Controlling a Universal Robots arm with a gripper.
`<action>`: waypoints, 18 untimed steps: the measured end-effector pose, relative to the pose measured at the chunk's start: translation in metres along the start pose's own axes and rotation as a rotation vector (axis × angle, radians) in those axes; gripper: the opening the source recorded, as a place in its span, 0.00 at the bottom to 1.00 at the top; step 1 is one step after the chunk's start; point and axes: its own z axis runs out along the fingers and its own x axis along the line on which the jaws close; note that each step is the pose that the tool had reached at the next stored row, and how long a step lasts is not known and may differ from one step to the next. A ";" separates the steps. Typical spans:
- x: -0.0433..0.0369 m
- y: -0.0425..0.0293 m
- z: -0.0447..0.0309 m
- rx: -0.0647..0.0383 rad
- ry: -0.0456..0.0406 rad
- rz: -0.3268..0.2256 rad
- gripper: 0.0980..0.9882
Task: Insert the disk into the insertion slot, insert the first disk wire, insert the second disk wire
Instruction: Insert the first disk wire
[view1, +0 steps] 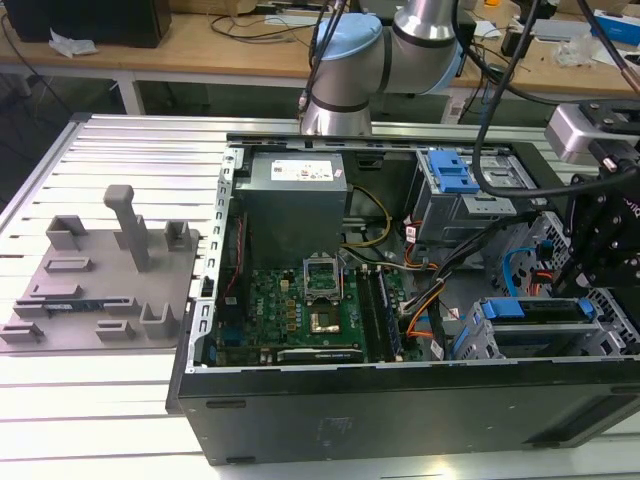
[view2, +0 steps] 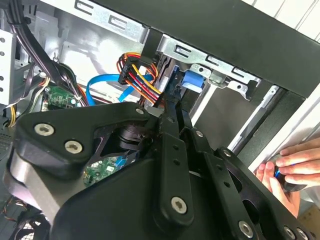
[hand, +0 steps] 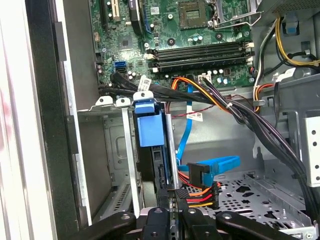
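**Risk of a crooked plug and snagged wires at the disk**

Disk (view1: 535, 312) is seated in the insertion slot (view1: 468, 335), at the near corner of the computer case (view1: 400, 400) on the exterior view's right. Its blue caddy tab (hand: 149, 125) stands at the slot's mouth. My jaws are drawn together, tips against the black power connector (hand: 182, 192), which sits just beside the disk's edge. Whether I truly pinch that connector or only bear on it, I cannot tell.

The worst outcome, as I judge it, is a skewed insertion. If the connector meets the disk's port tilted, a firm push could bend the port's tongue or jam the plug halfway. From my wrist views I cannot see the mating faces, so I cannot confirm that they line up.

The connector's red, orange and yellow wires (view2: 142, 80) are stiff and loop back close to my linkage. Any tug from them could twist the plug out of line or pull it loose.

The blue data cable (hand: 215, 165) lies right beside the power connector. It could be trapped under the plug or dragged along by my jaws.

A person's hands hold a small dark device beyond the case's outer edge. A sideways swing there could strike them.
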 end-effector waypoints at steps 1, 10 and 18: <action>0.0001 0.0000 0.0000 0.000 0.0002 0.003 0.07; 0.0005 -0.0001 0.0005 0.001 0.0078 0.008 0.07; 0.0006 0.0000 0.0028 0.001 0.0105 0.008 0.07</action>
